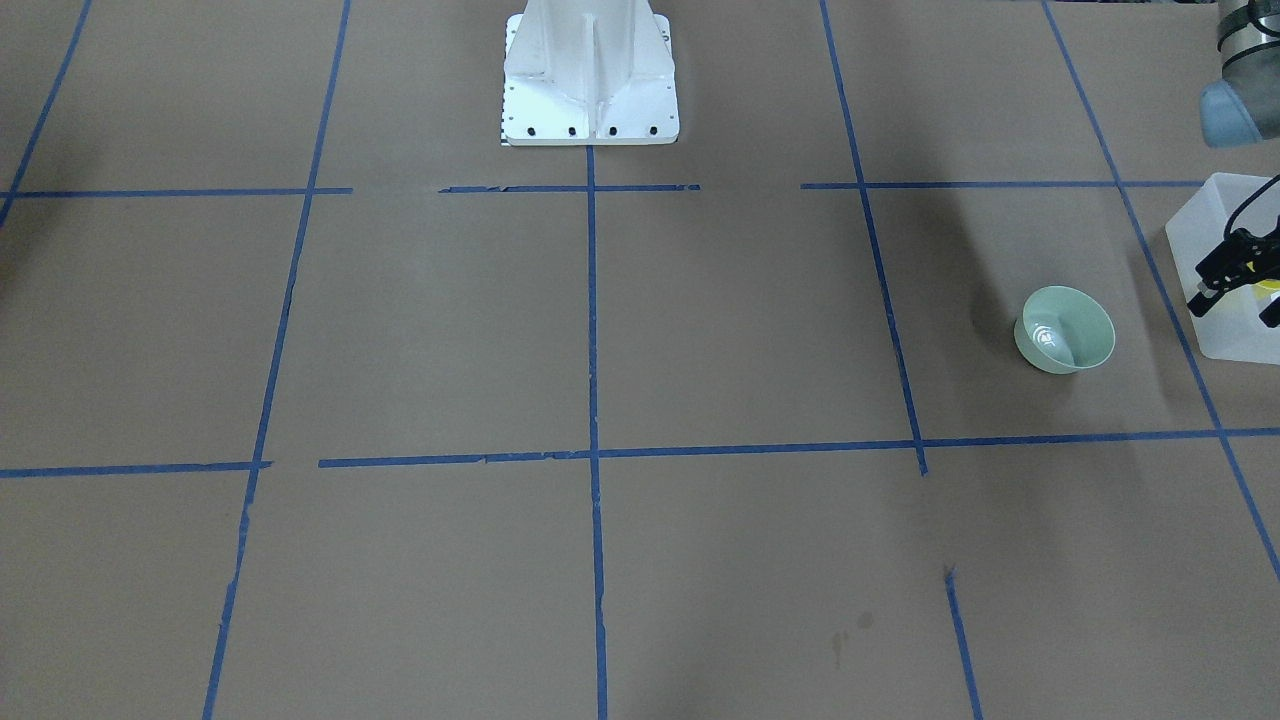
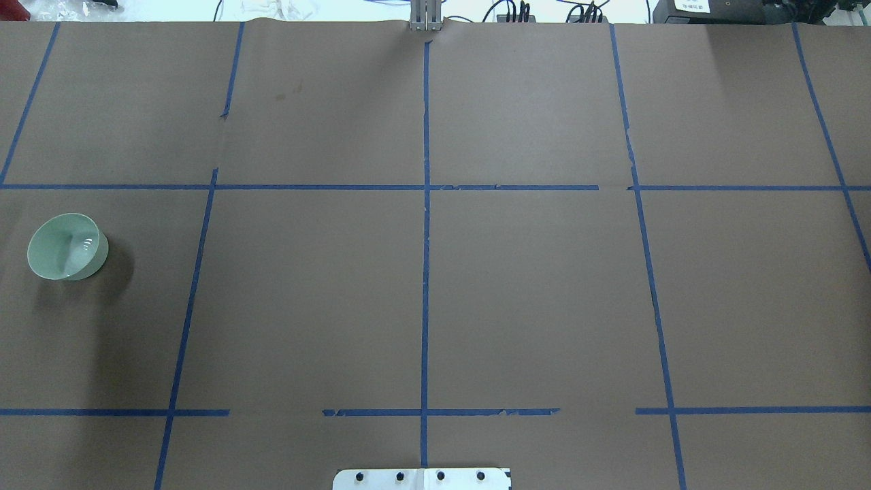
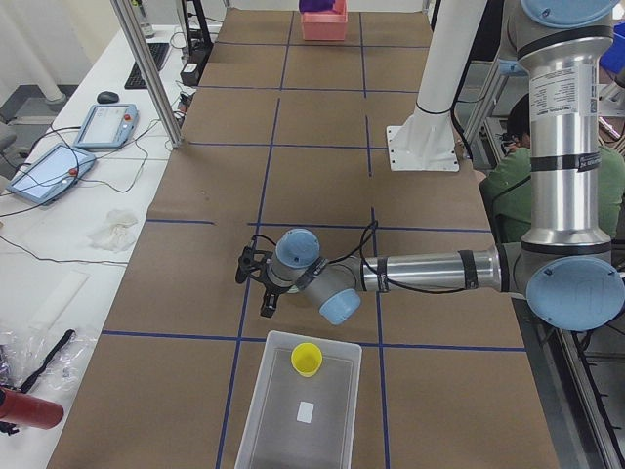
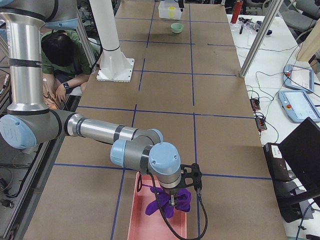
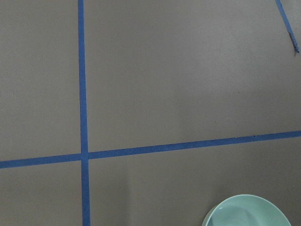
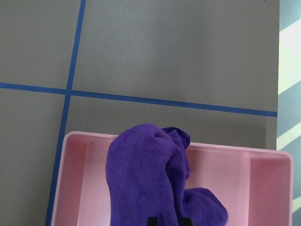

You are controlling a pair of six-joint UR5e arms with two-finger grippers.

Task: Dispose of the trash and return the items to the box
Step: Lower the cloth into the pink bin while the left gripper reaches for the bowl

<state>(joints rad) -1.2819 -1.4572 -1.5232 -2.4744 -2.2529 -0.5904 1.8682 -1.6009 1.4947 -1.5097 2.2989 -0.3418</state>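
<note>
The yellow cup (image 3: 307, 359) stands upright inside the frosted white box (image 3: 293, 430) at the table's left end; both also show far off in the exterior right view, the cup (image 4: 172, 8) inside the box (image 4: 165, 10). My left gripper (image 3: 256, 285) is open and empty, above the table beside the box. It shows at the edge of the front view (image 1: 1243, 290). My right gripper (image 6: 168, 220) is opening to release a purple cloth (image 6: 150, 183) over a pink tray (image 6: 263, 188); this also shows in the exterior right view (image 4: 170, 204).
A pale green bowl (image 1: 1065, 330) sits on the brown paper near the box, at the bottom edge of the left wrist view (image 5: 247, 214). The white robot base (image 1: 588, 75) stands at mid-table. A person (image 4: 60, 55) sits behind the table.
</note>
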